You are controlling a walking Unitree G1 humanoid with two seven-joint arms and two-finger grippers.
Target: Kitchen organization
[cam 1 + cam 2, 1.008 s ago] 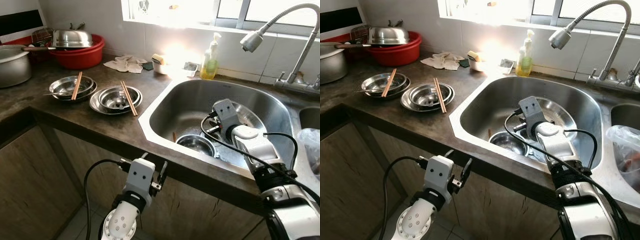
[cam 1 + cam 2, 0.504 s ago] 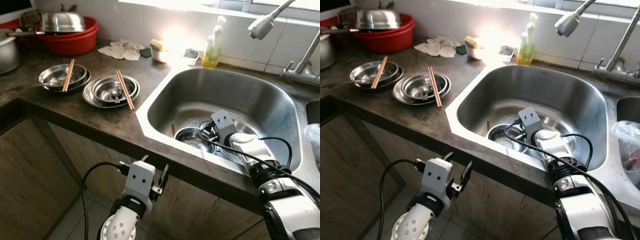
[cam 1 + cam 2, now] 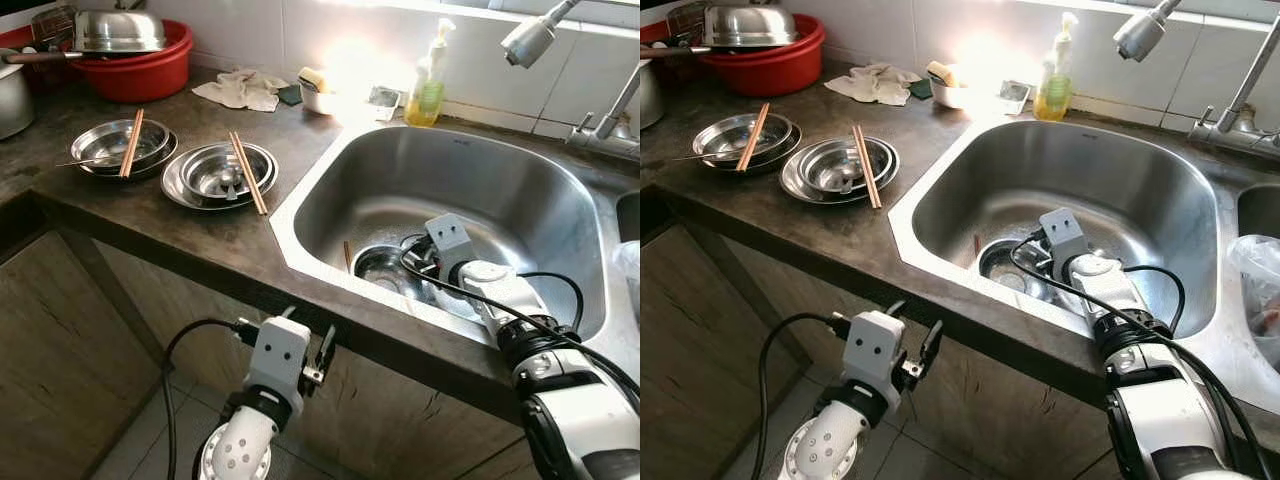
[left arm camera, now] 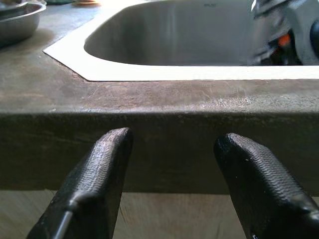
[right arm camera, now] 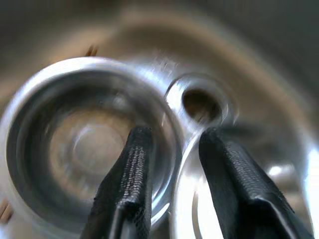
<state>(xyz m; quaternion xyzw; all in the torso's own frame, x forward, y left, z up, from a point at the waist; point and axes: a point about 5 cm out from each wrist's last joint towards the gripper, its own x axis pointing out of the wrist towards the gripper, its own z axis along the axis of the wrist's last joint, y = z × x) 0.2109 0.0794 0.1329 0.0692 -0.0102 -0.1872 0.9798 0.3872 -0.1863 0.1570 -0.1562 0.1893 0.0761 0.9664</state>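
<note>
A small steel bowl [image 3: 383, 267] sits at the bottom of the sink [image 3: 500, 180], with a chopstick [image 3: 347, 256] lying beside it. My right gripper [image 5: 174, 132] reaches down into the sink and is open, astride the bowl [image 5: 84, 144]: one finger is inside its rim, the other outside over a larger steel dish [image 5: 199, 199]. On the counter, two stacks of steel bowls [image 3: 215, 172] [image 3: 115, 147] each carry a pair of chopsticks [image 3: 246, 160]. My left gripper [image 4: 172, 139] hangs open just below the counter's front edge [image 4: 159, 114], holding nothing.
A red basin with a steel lid [image 3: 140, 55] and a pot [image 3: 10, 95] stand at the back left. A cloth [image 3: 240, 90], a soap bottle [image 3: 428, 80] and a faucet [image 3: 535, 35] line the back wall. A plastic bag [image 3: 1260, 290] lies right of the sink.
The view has tilted down toward the sink. My right gripper has dropped from above the large dish to the small bowl's rim. The left arm stays below the counter.
</note>
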